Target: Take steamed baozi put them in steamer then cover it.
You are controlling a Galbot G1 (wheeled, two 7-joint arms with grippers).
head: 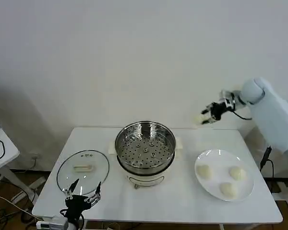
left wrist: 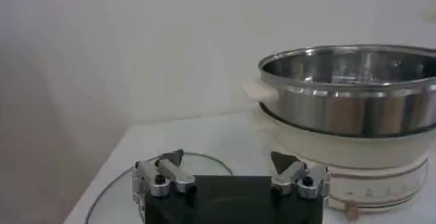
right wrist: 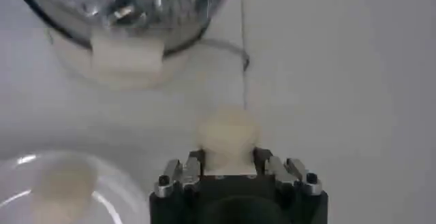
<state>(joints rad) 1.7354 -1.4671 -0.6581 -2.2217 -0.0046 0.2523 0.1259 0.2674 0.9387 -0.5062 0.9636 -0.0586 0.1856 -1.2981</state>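
The steamer [head: 145, 149] stands at the table's middle, a shiny steel pot on a white base, its perforated tray bare. High above the table's far right, my right gripper [head: 205, 116] is shut on one cream-white baozi [right wrist: 227, 134], well to the right of the pot [right wrist: 129, 4]. Three more baozi [head: 203, 171] [head: 237, 173] [head: 227, 189] lie on the white plate [head: 216, 155] at the right. The cover [head: 82, 171], a clear glass lid with a whitish handle, rests flat on the table left of the steamer. My left gripper [head: 81, 193] hangs open at the table's front left edge, by the lid's near rim [left wrist: 116, 184].
The white table [head: 173, 201] has bare room in front of the steamer. A second small table [head: 2, 146] with cables stands at the far left. A white wall runs behind.
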